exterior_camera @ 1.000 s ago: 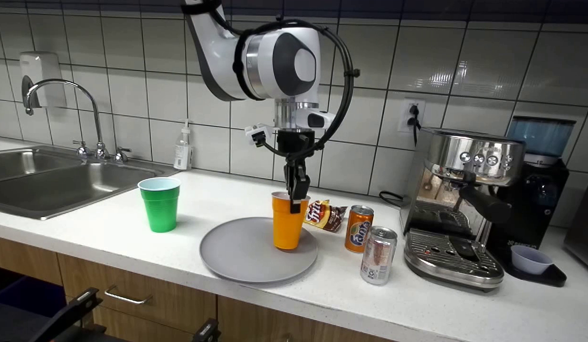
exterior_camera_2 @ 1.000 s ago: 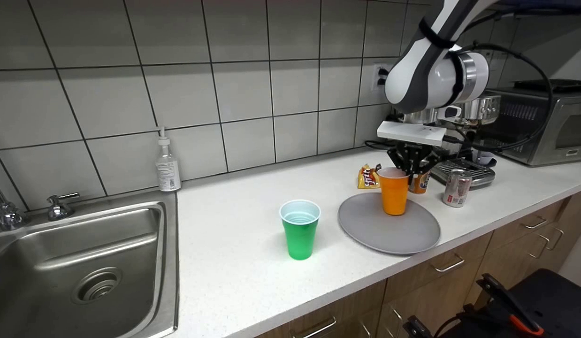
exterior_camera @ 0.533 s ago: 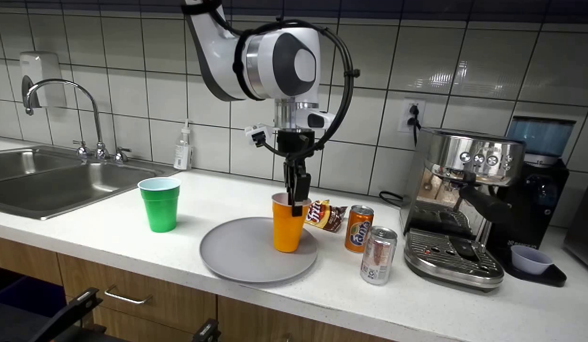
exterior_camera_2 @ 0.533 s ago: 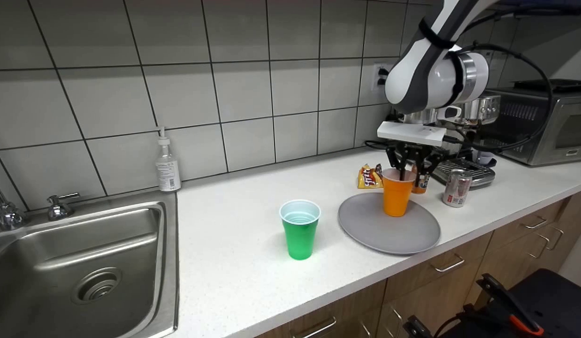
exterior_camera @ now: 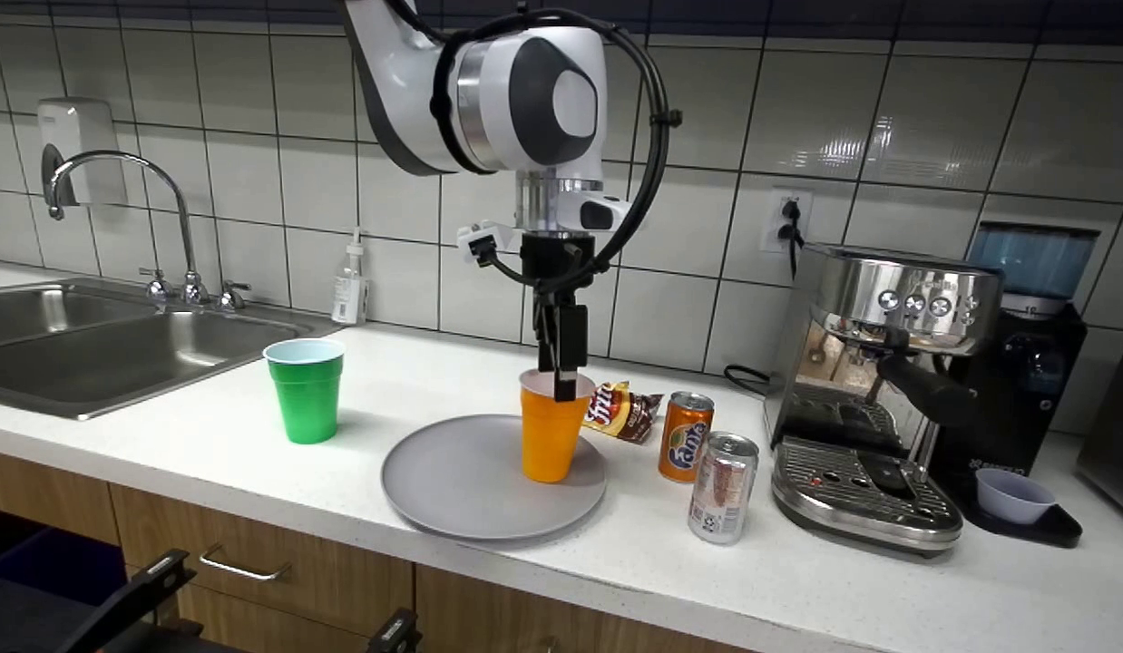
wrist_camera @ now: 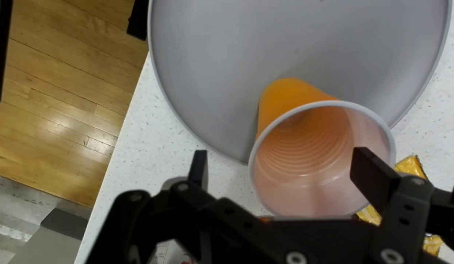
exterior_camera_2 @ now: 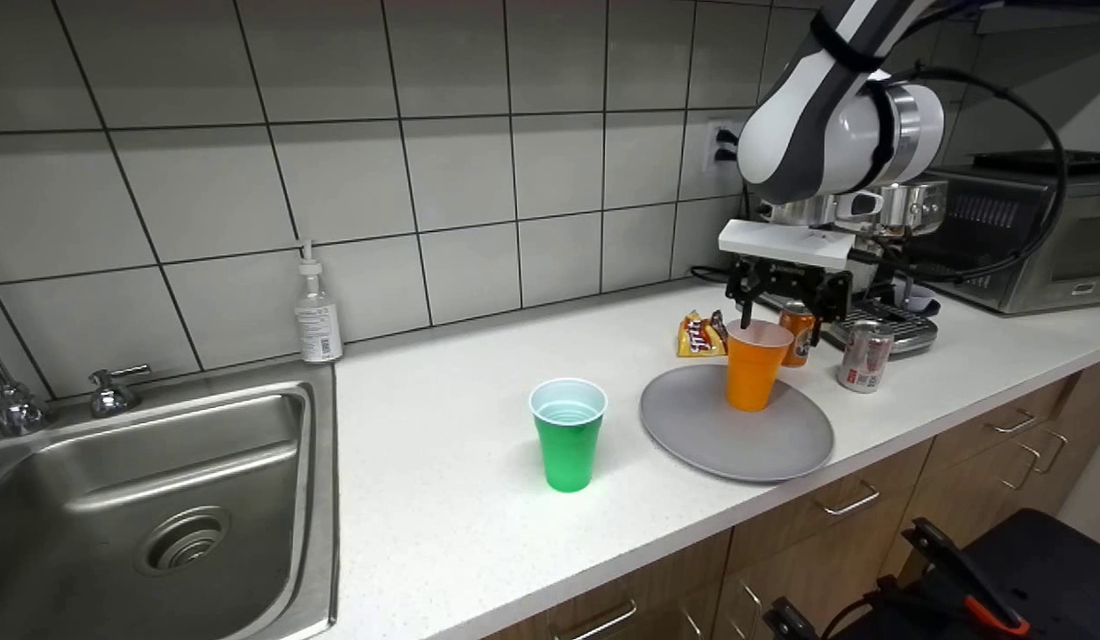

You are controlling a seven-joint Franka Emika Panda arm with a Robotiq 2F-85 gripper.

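Cup (exterior_camera_2: 753,375), orange, stands under the wide-spread claw (exterior_camera_2: 780,332); whether they touch is unclear.

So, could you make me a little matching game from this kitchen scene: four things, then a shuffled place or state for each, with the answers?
Things:
1. Orange cup
2. Green cup
3. Gripper
4. Pump bottle

Places or states:
A. Open, jaws wide apart
B. At the sink's back corner
C. Standing on the gray plate
D. On the counter between sink and plate

Pairs: 1-C; 2-D; 3-A; 4-B
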